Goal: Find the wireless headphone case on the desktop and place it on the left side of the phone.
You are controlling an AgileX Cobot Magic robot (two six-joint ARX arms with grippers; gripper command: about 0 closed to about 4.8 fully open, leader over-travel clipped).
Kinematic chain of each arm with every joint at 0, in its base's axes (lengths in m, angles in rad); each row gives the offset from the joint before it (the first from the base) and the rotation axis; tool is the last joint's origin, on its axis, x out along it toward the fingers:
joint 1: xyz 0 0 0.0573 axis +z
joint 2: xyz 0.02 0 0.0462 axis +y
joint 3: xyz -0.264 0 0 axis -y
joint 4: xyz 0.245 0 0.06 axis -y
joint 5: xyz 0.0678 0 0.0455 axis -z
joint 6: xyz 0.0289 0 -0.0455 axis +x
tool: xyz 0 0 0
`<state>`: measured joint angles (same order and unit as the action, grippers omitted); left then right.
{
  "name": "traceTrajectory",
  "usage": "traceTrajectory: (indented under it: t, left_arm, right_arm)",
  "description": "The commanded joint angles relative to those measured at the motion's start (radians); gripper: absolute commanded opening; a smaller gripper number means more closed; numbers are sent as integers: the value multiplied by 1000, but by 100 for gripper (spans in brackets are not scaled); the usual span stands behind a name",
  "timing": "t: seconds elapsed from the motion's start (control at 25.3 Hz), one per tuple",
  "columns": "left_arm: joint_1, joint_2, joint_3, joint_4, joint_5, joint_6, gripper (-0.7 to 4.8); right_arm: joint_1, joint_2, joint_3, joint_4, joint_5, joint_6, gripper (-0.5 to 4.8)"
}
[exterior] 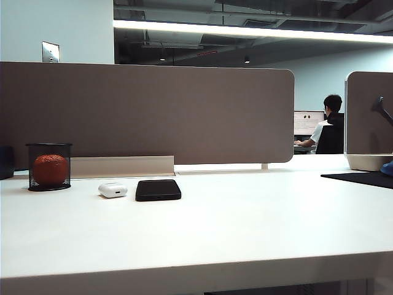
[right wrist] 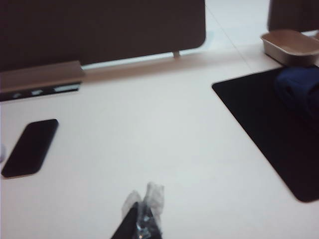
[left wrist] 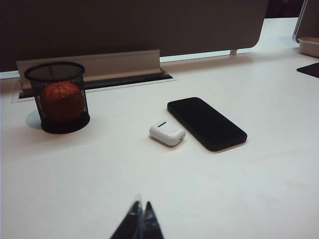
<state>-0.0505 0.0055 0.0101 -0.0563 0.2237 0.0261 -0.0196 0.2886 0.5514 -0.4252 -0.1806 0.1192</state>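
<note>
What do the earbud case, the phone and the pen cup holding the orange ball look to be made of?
Wireless headphone case: glossy white plastic, judging by its soft sheen. Phone: smooth black face, probably glass; the look leaves that open. Pen cup: black wire mesh, likely metal, since the orange ball shows through it.

White, black and one spot of orange.
White headphone case point(exterior: 113, 190) beside black phone point(exterior: 158, 190) on the white desktop point(exterior: 233, 227); orange ball point(exterior: 50, 169) in black mesh cup point(exterior: 48, 166); brown-grey partition point(exterior: 147, 114).
</note>
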Motion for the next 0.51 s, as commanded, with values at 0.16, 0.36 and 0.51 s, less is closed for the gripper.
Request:
traceTrajectory:
  t: [0.16,0.36,0.51]
  left_arm:
    - [2,1,2,60,0,0,-6]
    - [2,1,2,66,0,0,-5]
    - [2,1,1,66,1,0,-6]
  right_arm:
    - [0,-132,-142,106,2,72,-5]
    - [1,-290,-291,146,24,72,-6]
    - [3,-290,-322,171,25,61,-6]
